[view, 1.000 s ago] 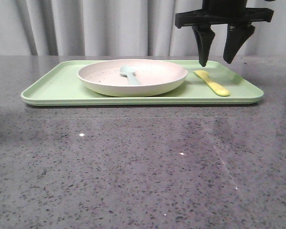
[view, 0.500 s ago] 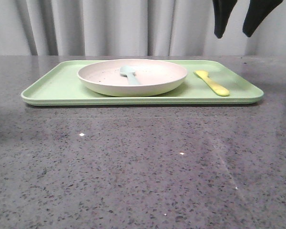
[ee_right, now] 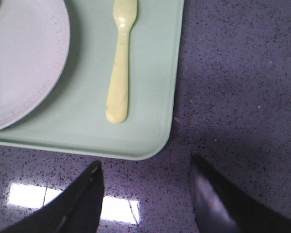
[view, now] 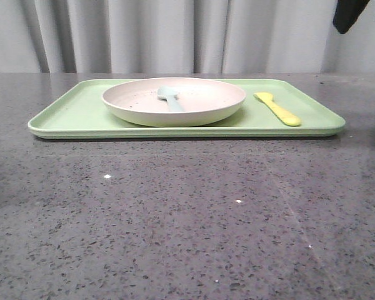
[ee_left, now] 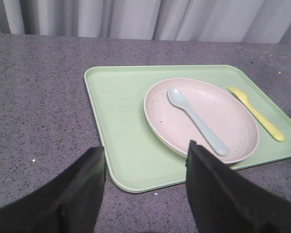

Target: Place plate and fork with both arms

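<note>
Nowhere on the tray (view: pixel 81 109), plate (view: pixel 203 100) or cutlery does any brand, label or writing show. Tray sits on a dark speckled table (view: pixel 175 219), with pale pleated curtains (view: pixel 144 34) behind. Plate rests on the tray, roughly in its middle, and a pale blue-green spoon (ee_left: pixel 196 121) lies inside it, bowl toward the curtains. Fork (view: pixel 278 109) lies flat on the tray just beside the plate, on the right, not touching it; tines point toward the curtains, handle toward the tray's near edge.

Right gripper (ee_right: pixel 145 194) hangs over bare table just off the tray's near right corner, its fingers (ee_right: pixel 85 201) spread wide and empty; from the front only dark tips show at the top right corner. Left gripper (ee_left: pixel 145 189) is likewise wide apart and empty, its fingers (ee_left: pixel 82 191) hovering over bare table off the tray's near left edge. Nothing lies between either gripper and the tray. A bright reflection (ee_right: pixel 72 201) glints on the tabletop.
</note>
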Controlling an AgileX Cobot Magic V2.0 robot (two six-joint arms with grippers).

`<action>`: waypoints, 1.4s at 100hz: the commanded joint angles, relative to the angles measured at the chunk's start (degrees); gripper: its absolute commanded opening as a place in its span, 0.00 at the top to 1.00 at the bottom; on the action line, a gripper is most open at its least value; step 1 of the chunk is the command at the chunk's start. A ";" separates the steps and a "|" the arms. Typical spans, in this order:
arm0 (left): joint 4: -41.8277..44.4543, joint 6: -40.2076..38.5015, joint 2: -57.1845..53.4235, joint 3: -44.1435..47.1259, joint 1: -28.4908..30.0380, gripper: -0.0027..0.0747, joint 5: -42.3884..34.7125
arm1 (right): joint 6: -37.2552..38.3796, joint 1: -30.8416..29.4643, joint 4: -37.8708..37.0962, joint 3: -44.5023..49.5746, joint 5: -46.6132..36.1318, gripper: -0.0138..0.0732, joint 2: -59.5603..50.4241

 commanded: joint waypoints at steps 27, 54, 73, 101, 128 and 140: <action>1.62 -0.52 -2.29 -1.05 0.25 0.49 -3.41 | -0.10 -0.02 -3.05 11.68 -10.29 0.37 -15.40; 2.22 -0.50 -2.48 -0.83 8.98 0.66 -0.11 | 0.20 -0.14 -4.26 20.83 -13.76 0.43 -26.03; 2.45 -0.50 -3.64 -0.69 12.84 0.85 1.35 | 0.77 -0.14 -4.50 26.56 -15.62 0.78 -32.44; 6.62 -0.50 -10.51 1.06 12.92 0.99 1.75 | 0.77 -0.14 -4.50 35.51 -22.58 0.92 -43.39; 7.25 -0.50 -18.12 5.55 12.92 0.99 0.67 | 0.77 -0.14 -4.50 42.26 -29.82 0.92 -53.87; 7.38 -0.50 -21.51 7.57 12.92 0.99 0.67 | 0.77 -0.14 -4.68 43.53 -30.60 0.92 -57.27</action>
